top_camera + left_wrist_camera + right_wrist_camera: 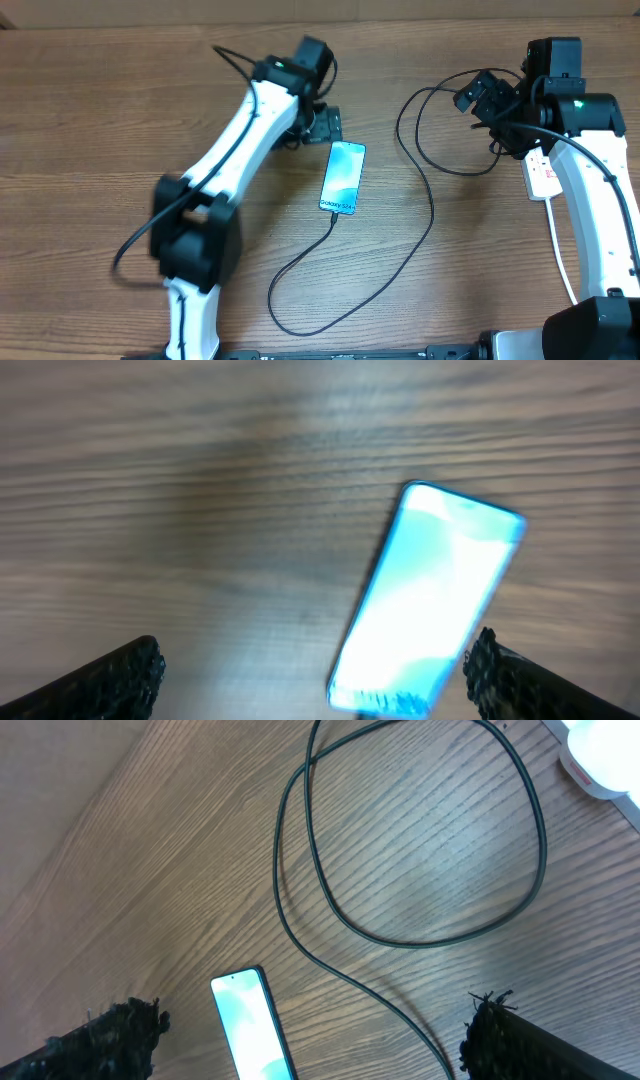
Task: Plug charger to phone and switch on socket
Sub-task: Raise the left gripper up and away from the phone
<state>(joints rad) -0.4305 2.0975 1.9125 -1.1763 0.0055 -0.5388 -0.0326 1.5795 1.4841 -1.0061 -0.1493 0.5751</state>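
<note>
The phone lies on the wooden table with its light blue screen lit and "Galaxy" text at its near end. The black charger cable runs from that end in a loop toward the right arm. The phone also shows in the left wrist view and the right wrist view, as does the cable. My left gripper is open and empty, just beyond the phone's far end. My right gripper is open and empty above the cable loop. The white socket strip lies under the right arm.
The end of the white strip shows at the top right of the right wrist view. The left arm stretches across the left half of the table. The cable loops widely across the middle and right of the table.
</note>
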